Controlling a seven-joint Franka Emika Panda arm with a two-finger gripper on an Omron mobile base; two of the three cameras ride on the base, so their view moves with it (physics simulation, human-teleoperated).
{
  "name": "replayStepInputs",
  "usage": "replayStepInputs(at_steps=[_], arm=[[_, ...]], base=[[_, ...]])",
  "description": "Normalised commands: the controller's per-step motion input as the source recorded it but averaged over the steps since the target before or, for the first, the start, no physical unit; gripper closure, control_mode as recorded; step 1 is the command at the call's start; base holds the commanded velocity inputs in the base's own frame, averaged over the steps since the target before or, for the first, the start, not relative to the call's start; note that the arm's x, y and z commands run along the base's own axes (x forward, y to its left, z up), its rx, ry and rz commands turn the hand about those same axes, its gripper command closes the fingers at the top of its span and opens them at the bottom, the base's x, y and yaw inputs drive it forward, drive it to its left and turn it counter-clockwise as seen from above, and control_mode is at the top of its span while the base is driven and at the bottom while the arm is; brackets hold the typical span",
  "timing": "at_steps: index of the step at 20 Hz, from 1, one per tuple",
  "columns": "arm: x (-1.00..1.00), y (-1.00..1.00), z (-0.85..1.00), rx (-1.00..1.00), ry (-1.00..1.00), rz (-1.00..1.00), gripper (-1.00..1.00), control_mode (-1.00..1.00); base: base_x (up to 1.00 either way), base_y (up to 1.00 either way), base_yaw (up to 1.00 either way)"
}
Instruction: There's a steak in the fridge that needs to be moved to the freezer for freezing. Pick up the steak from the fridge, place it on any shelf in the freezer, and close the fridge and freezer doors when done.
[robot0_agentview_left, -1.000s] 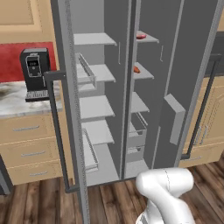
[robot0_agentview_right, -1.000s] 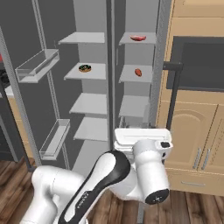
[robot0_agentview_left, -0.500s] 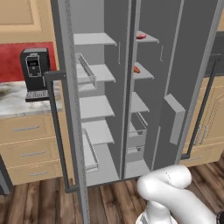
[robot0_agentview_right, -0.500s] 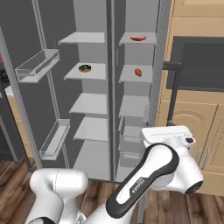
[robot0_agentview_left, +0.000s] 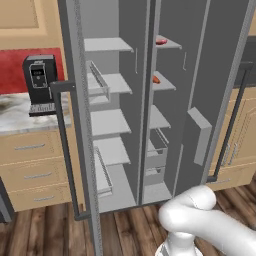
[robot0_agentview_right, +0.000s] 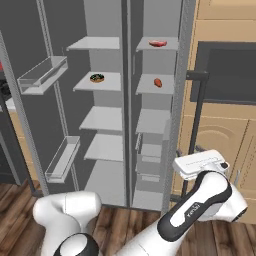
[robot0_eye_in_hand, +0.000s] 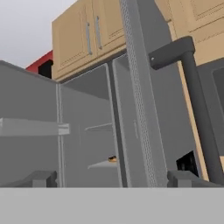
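Observation:
The steak (robot0_agentview_right: 157, 43) is a flat pinkish-red slab on the top shelf of the narrower right-hand compartment, the freezer (robot0_agentview_right: 155, 115); it also shows as the steak (robot0_agentview_left: 161, 41). The wider fridge (robot0_agentview_right: 100, 120) stands to its left. Both doors hang open: the fridge door (robot0_agentview_left: 75, 110) on the left, the freezer door (robot0_agentview_left: 215, 75) on the right. My gripper (robot0_eye_in_hand: 111, 179) is open with nothing between its fingertips (robot0_eye_in_hand: 41, 178). The hand (robot0_agentview_right: 199, 165) sits low at the outer side of the freezer door, beside the lower part of its bar handle (robot0_agentview_right: 197, 110).
A donut (robot0_agentview_right: 97, 77) lies on a fridge shelf, an orange-red item (robot0_agentview_right: 158, 82) on the freezer's second shelf. Drawers (robot0_agentview_right: 150, 150) sit lower in the freezer. A coffee machine (robot0_agentview_left: 40, 82) stands on the marble counter (robot0_agentview_left: 17, 117). A dark oven panel (robot0_agentview_right: 225, 70) is behind the freezer door.
My arm has swung to the right, carrying the hand from in front of the open unit to the outer side of the freezer door. Steak and doors have not moved.

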Motion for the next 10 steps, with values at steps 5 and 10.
replayStepInputs(at_steps=[5,10], arm=[[0.52,0.0,-0.4,0.0,0.0,0.0,-1.0,-1.0],[0.37,0.0,-0.24,0.0,0.0,0.0,-1.0,-1.0]], base=[[0.0,0.0,0.0],[0.0,0.0,0.0]])
